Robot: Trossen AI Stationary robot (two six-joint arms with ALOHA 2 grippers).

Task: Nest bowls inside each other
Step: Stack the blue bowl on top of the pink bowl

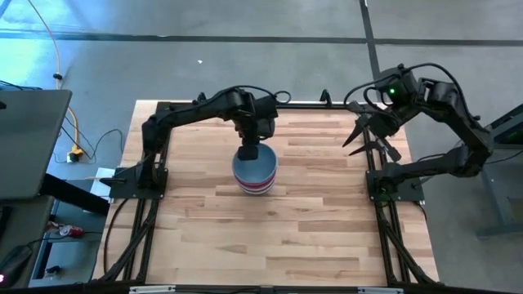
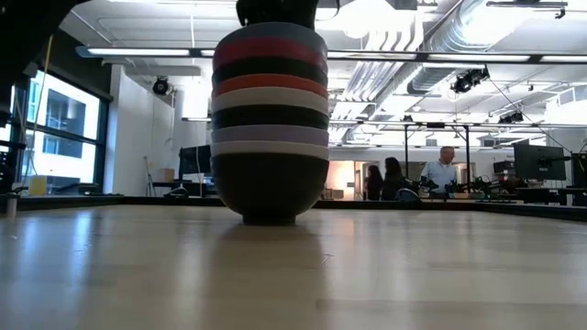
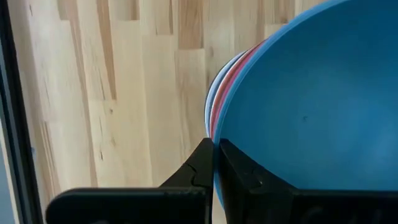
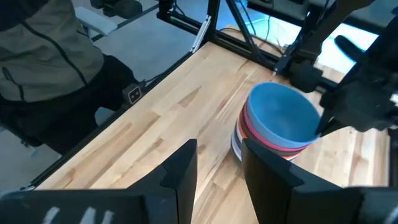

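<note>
Centrally on the table (image 1: 310, 237) stands a tall stack of nested bowls (image 2: 270, 128), the light blue bowl (image 4: 283, 118) uppermost. The left gripper (image 3: 215, 163) is pinched tight on that top bowl's rim — one finger inside, one outside. The right gripper (image 4: 219, 167) hovers off by the table's right edge, jaws apart and holding nothing. Risk, as judged: the stack rests on one narrow foot, so any sideways drag before the rim is let go could tip or slide the whole column — and a lift with the fingers clamped would pull the blue bowl back out. A person sits beyond the table's edge.
</note>
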